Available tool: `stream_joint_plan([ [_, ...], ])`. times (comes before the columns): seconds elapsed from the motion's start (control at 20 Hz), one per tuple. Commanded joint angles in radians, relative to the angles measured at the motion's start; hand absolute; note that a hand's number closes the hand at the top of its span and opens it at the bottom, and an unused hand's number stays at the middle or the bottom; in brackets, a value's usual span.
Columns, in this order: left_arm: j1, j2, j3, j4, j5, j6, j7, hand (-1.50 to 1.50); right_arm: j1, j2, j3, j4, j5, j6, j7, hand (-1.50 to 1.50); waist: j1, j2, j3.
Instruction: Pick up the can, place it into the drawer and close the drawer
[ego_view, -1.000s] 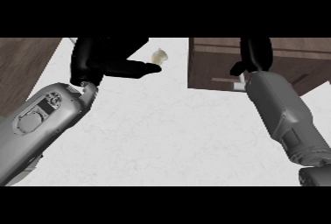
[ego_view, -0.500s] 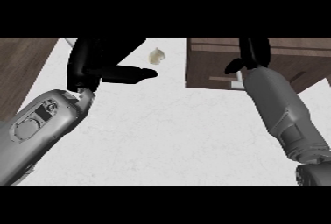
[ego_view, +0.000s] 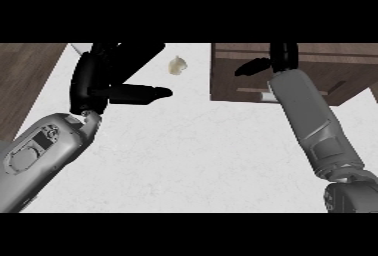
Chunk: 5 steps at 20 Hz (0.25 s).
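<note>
Can does not show anywhere as a separate thing, so I cannot say where it is; it may be hidden at the right hand (ego_view: 277, 56), or already inside the drawer (ego_view: 347, 75), but this is only a guess. That hand is at 1 o'clock, over the front part of the brown wooden drawer, and its grey forearm (ego_view: 310, 120) runs down to 5 o'clock. Its top goes out of the view, so I cannot tell if it is apart or clamped on something. I judge it is there because the placing step is under way or just finishing, and closing the drawer is not yet done. The left hand (ego_view: 92, 85) is at 10 o'clock, spread apart with the thumb pointing toward 3 o'clock, and it holds nothing; probably it only waits out of the way. A small pale lump (ego_view: 177, 65) lies at 12 o'clock between the two hands, apart from both; it does not look like a can. The counter (ego_view: 192, 150) is white with faint marbling, and a dark wood strip (ego_view: 26, 75) borders it at 9 o'clock.
</note>
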Motion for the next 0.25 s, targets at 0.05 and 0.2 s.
stream_joint_plan([
  [0.05, 0.023, 0.028, 0.01, -0.06, -0.009, -0.001, 0.029, -1.5, -0.047, 0.047, -0.126, -0.024, -0.167, 0.066, -0.049, -1.5, 0.008, -0.013, -0.004],
  [0.2, 0.067, 0.003, 0.028, -0.024, -0.025, -0.015, -0.03, -1.5, -0.061, 0.058, -0.125, -0.011, -0.169, 0.028, -0.056, -1.5, 0.002, -0.006, -0.006],
])
